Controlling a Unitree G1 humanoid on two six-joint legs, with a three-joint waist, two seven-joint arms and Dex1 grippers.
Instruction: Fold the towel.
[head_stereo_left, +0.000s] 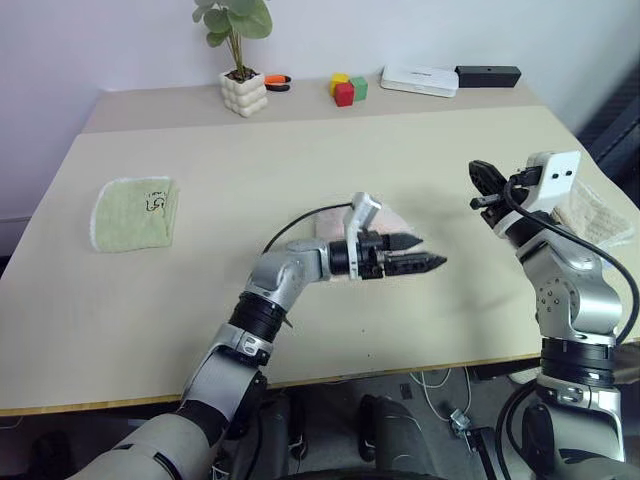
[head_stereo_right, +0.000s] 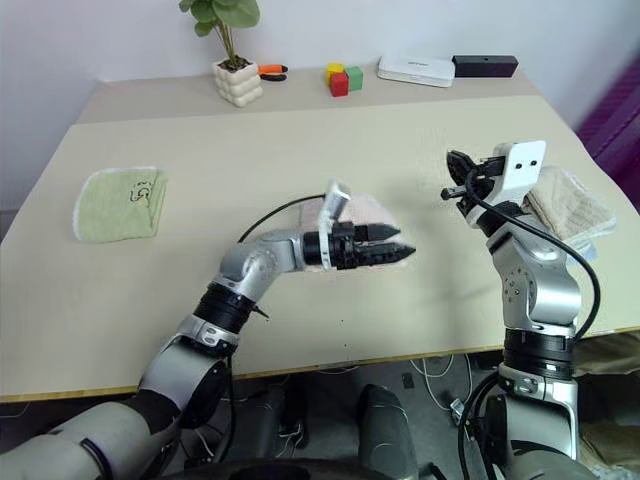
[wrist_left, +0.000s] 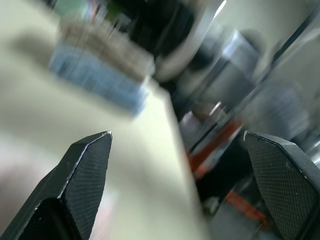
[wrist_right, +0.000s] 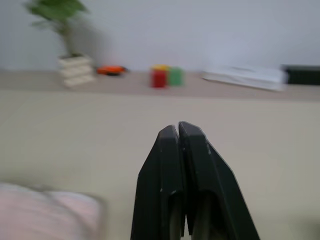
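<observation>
left gripper (head_stereo_left: 425, 253) hangs above the towel (head_stereo_left: 395, 221) with fingers spread wide and nothing held; right gripper (head_stereo_left: 482, 185), pressed shut and empty, hovers well to the towel's right. the towel sits as a small pink bundle mid-table, the green cloth (head_stereo_left: 134, 212) far to its left.

left wrist view: both fingertips (wrist_left: 90, 165) apart, bare.

right wrist view: fingers (wrist_right: 185, 165) together, the towel low beside them.

risk: the loose bundle may spring open if unpressed.

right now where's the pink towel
In the head views the pink towel lies mid-table, partly hidden behind the left gripper, with the right gripper off to its right.
</observation>
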